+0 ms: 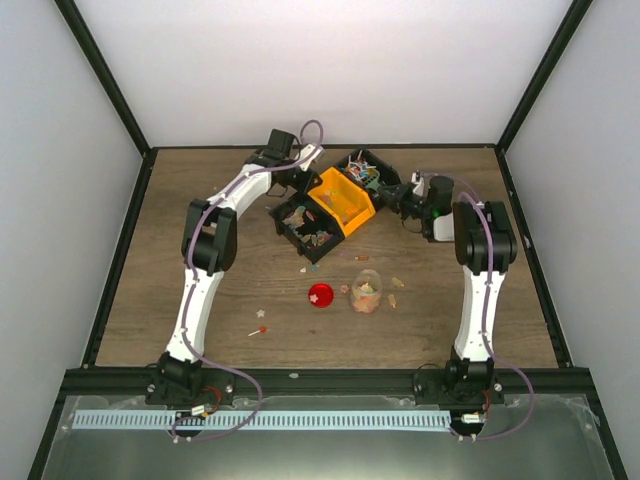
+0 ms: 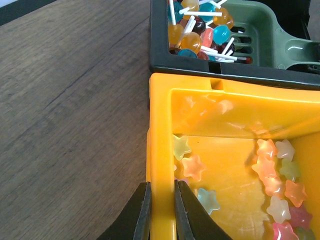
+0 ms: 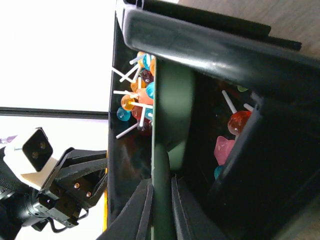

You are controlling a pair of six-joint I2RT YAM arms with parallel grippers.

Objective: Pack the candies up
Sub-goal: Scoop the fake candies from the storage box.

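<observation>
My left gripper (image 2: pixel 161 189) is shut on the side wall of an orange bin (image 2: pixel 161 130), which holds pastel star candies (image 2: pixel 192 167). In the top view this gripper (image 1: pixel 311 181) sits at the bin's far left corner. Behind it a black bin (image 2: pixel 225 71) holds lollipop candies (image 2: pixel 200 30) and a green slotted scoop (image 2: pixel 260 37). My right gripper (image 3: pixel 161 184) is shut on the scoop's handle (image 3: pixel 161 165), the scoop roughly level with lollipops on it. A clear jar (image 1: pixel 367 292) with some candies stands on the table in front.
A second black bin (image 1: pixel 303 226) with candies lies left of the orange bin (image 1: pixel 342 200). A round red lid (image 1: pixel 320 295) lies left of the jar. Loose candies (image 1: pixel 262 329) are scattered on the wood. White walls close in the table.
</observation>
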